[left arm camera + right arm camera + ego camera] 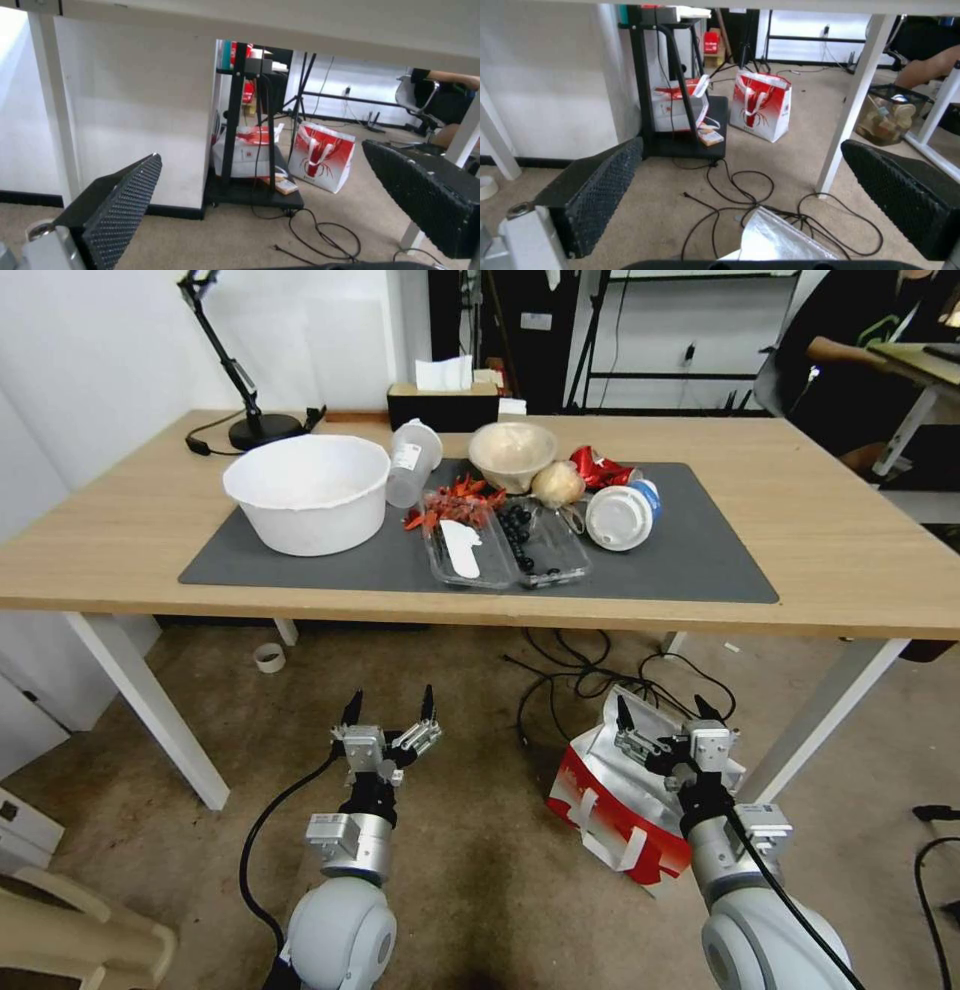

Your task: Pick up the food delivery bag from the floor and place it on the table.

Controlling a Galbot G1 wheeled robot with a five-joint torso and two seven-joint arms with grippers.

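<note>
Tan carpet is where your work lies at this moment, below the near edge of the table (120,560). Starting at the left, your left gripper (390,710) hangs over bare floor with its fingers spread wide and nothing between them; it looks idle. Moving right, a tangle of black cables (570,670) runs across the carpet just beyond the food delivery bag (610,815), which sits on the floor near the table's right front leg, its foil mouth gaping upward. Your right gripper (665,710) hovers above that open mouth, fingers apart, holding nothing; its wrist view catches the foil flap (775,240) just beneath it. For a clean pick, I would aim for a white strap handle (600,845) rather than the thin foil, and lift straight up so the bag clears the cables and the table edge.
</note>
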